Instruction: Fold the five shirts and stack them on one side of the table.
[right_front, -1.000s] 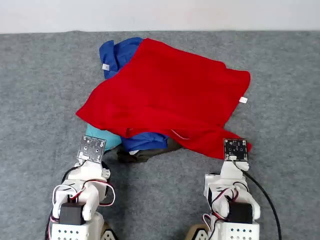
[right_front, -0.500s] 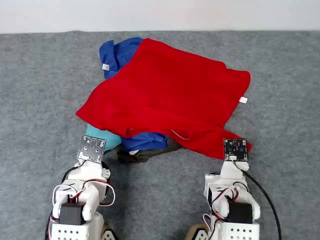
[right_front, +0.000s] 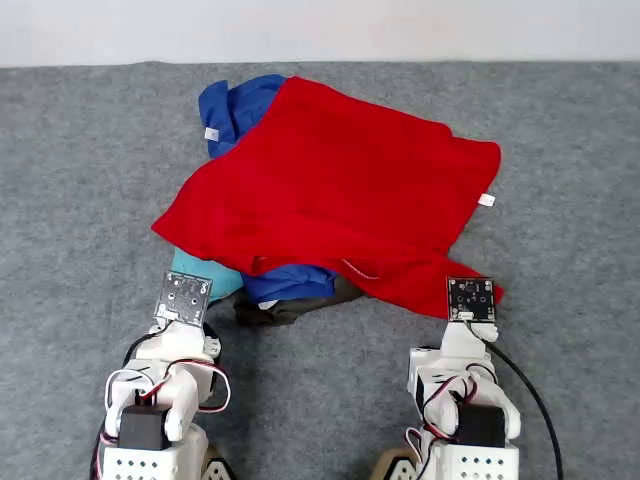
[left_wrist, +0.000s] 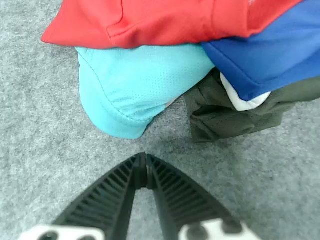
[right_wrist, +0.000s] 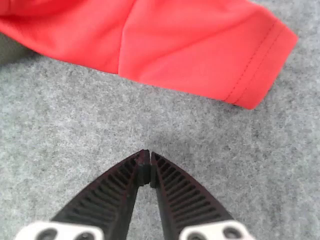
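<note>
A red shirt lies spread over a heap of other shirts at the table's middle. Under it show a blue shirt, a light turquoise shirt and a dark olive shirt. In the left wrist view the turquoise shirt, the blue shirt and the olive shirt lie just ahead of my left gripper, which is shut and empty over the bare mat. My right gripper is shut too, a little short of the red shirt's sleeve.
A grey mat covers the table, with open room left and right of the heap. Both arm bases stand at the near edge. A white wall runs behind the far edge.
</note>
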